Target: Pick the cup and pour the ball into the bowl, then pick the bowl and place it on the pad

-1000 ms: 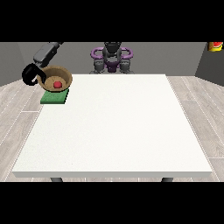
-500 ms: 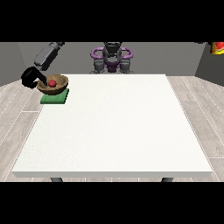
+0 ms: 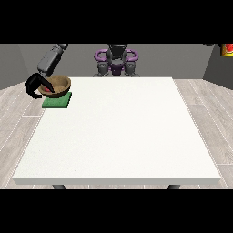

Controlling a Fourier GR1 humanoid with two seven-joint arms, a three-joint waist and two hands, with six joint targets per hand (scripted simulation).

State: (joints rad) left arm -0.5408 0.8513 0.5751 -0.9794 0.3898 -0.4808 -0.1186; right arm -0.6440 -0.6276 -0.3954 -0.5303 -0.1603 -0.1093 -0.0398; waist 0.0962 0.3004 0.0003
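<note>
The brown bowl (image 3: 57,84) rests over the back of the green pad (image 3: 57,101), at the table's far left corner. It tips a little to the left. Only a sliver of the red ball (image 3: 48,90) shows inside, behind a black finger. The hand at the view's left (image 3: 34,85) is curled round the bowl's left rim, one finger reaching inside. Its grey forearm slants up to the top of the view. The cup shows at the top right corner. A bit of a black hand shows at the view's top right.
The white table (image 3: 118,132) fills the middle of the view. The robot's torso (image 3: 116,58), with purple parts, stands behind the table's far edge. The red and yellow cup (image 3: 226,49) sits at the top right corner.
The hand at the view's left has sunk and shifted slightly right along the bowl's rim. The bowl has tipped toward it, and the ball is now mostly hidden.
</note>
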